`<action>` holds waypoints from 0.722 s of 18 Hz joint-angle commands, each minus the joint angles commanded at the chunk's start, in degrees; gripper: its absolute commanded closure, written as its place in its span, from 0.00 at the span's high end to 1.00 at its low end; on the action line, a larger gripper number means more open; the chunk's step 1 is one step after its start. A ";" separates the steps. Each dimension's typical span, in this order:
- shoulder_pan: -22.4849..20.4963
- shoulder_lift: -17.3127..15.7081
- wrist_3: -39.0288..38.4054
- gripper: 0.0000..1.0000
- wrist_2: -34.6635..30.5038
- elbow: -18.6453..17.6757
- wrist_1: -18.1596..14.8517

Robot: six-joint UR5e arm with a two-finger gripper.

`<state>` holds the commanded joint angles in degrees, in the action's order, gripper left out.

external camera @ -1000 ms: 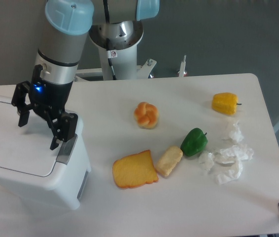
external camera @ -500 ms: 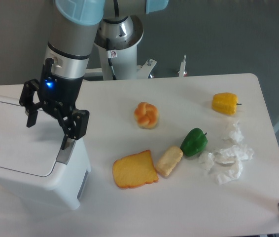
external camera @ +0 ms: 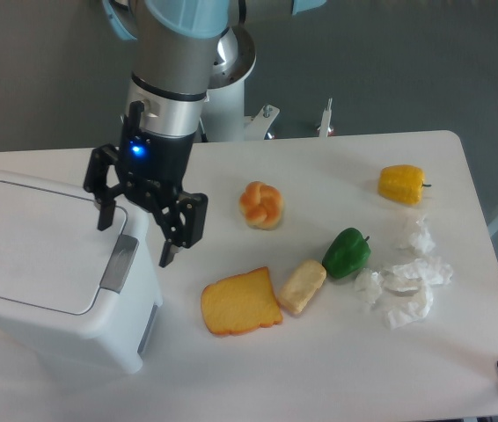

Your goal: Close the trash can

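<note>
Trash can: the white boxy trash can (external camera: pixel 55 272) sits at the table's left edge, its flat lid (external camera: pixel 33 246) lying down flush on the body and the grey front latch (external camera: pixel 120 263) facing right toward the food.
Gripper: the black two-finger gripper (external camera: pixel 135 236) hangs beside the bin's upper right corner, fingers spread wide and holding nothing; one fingertip points down over the lid's right edge, the other over the table just right of the latch.
Arm: the silver and light-blue UR5e arm (external camera: pixel 174 66) comes down from the top of the frame, a blue light glowing on the wrist.
Table: a white table (external camera: pixel 319 352) carries the scattered items.
Food: a knotted bread roll (external camera: pixel 261 205) lies near the middle, a slice of toast (external camera: pixel 239 301) touches a smaller bread piece (external camera: pixel 302 286), and a green pepper (external camera: pixel 347 251) sits just beside that piece.
Far right: a yellow pepper (external camera: pixel 401 184) rests near the edge, above crumpled white tissues (external camera: pixel 405 280).
</note>
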<state>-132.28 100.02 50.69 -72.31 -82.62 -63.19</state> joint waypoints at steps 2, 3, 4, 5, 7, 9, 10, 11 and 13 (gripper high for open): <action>0.00 -0.09 3.08 1.00 -2.91 -0.09 -0.09; 0.00 -0.17 3.70 1.00 -3.44 -0.17 -0.09; -0.09 -0.35 4.15 1.00 -4.15 -0.26 -0.18; -0.17 -0.35 4.58 1.00 -5.02 -0.44 -0.18; -0.53 -0.61 6.69 1.00 -6.87 -1.05 -0.79; -1.66 -1.40 10.46 1.00 -7.93 -2.02 -1.67; -2.80 -2.02 12.57 1.00 -8.02 -2.54 -2.11; -4.12 -2.54 14.68 1.00 -8.02 -3.16 -2.46; -6.32 -3.69 18.63 1.00 -8.02 -4.30 -3.08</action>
<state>-138.59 96.33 69.33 -80.33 -86.92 -66.27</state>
